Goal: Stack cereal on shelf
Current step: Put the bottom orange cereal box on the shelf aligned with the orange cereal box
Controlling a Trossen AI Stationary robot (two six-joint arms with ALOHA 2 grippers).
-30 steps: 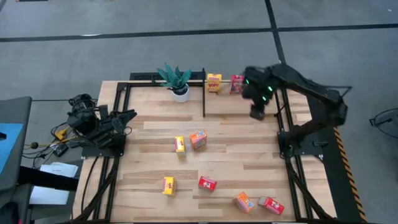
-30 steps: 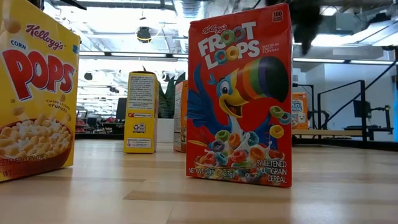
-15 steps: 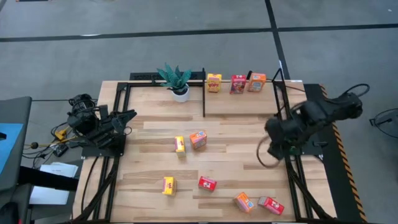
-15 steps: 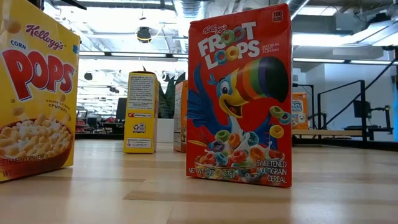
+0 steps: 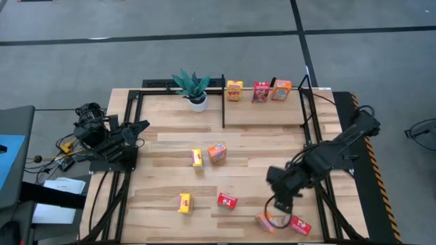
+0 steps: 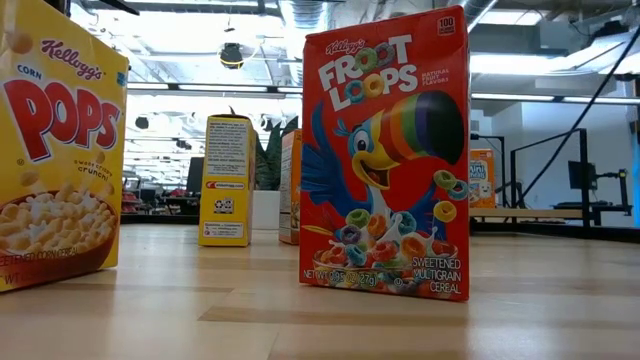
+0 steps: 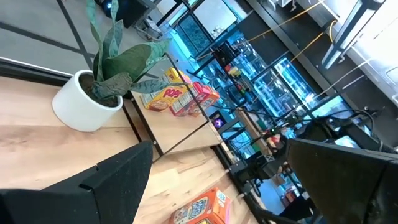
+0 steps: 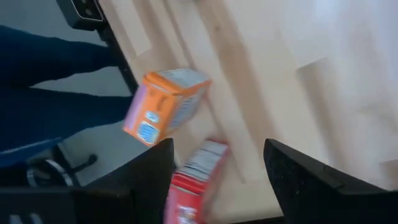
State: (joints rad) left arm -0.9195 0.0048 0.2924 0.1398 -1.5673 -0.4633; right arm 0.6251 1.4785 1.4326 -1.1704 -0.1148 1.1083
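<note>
Yellow, red and orange cardboard cereal boxes (image 5: 260,91) stand on the black-framed light wood shelf (image 5: 262,113), six more lie across the table, the right gripper (image 5: 278,202), jaws spread, hovers over two; the left gripper (image 5: 138,129) waits open.
</note>
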